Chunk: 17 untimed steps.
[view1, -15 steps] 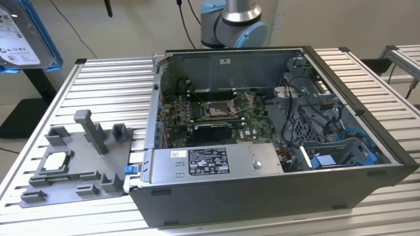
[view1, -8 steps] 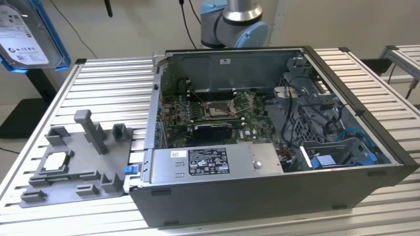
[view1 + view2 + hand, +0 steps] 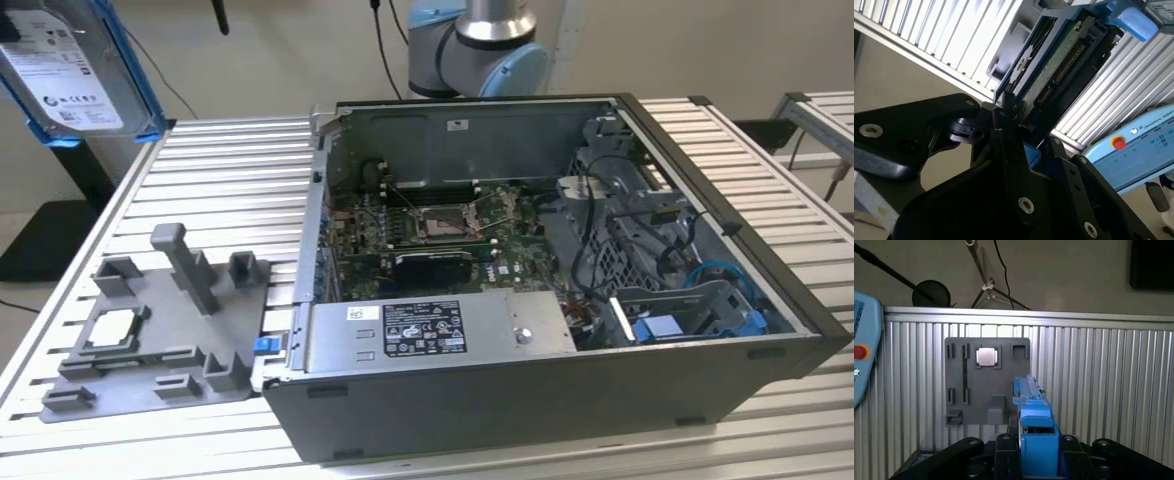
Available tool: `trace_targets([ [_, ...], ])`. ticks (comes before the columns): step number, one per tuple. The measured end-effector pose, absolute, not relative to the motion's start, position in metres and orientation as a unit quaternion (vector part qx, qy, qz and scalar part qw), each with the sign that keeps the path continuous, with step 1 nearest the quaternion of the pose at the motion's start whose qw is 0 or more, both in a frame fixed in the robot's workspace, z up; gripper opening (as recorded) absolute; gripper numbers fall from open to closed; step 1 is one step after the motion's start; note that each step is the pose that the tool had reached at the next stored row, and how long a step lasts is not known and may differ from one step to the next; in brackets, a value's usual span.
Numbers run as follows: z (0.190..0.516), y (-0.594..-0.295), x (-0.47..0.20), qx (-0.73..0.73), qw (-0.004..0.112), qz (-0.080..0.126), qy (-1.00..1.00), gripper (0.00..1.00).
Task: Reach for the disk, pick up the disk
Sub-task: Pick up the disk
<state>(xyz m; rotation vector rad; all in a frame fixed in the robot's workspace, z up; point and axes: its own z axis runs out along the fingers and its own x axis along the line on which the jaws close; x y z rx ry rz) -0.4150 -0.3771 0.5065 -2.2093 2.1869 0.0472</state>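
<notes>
Silver-grey disk [image 3: 70, 75], white label, blue plastic bracket: hangs in the air at the exterior view's far left, well above the slatted aluminium tabletop [image 3: 227, 190].
Gripper [image 3: 1037, 440]: jaws clamped on the disk's blue bracket edge, seen in both wrist views.
Grey fixture plate [image 3: 160, 340], square silver chip [image 3: 114, 326] seated in it: below the disk, apart from it.
Open computer case [image 3: 534, 410]: on the tabletop, beside the plate.
Step, as I judge it: reach done, pick-up made, disk clear of everything.
Next move calls for a firm, level hold, since the grip bears on a narrow edge.
</notes>
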Motion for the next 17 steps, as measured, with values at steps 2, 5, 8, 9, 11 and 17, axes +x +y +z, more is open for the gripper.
trace_targets([
  [2,0.507,-0.377,-0.41,-0.711,0.016,0.015,0.703,0.0],
  [5,0.507,-0.377,-0.404,-0.711,0.016,0.015,0.703,0.0],
  [8,0.507,-0.377,-0.398,-0.711,0.016,0.015,0.703,0.0],
  [9,0.507,-0.377,-0.396,-0.711,0.016,0.015,0.703,0.0],
  [11,0.507,-0.377,-0.393,-0.711,0.016,0.015,0.703,0.0],
  [17,0.507,-0.377,-0.382,-0.711,0.016,0.015,0.703,0.0],
])
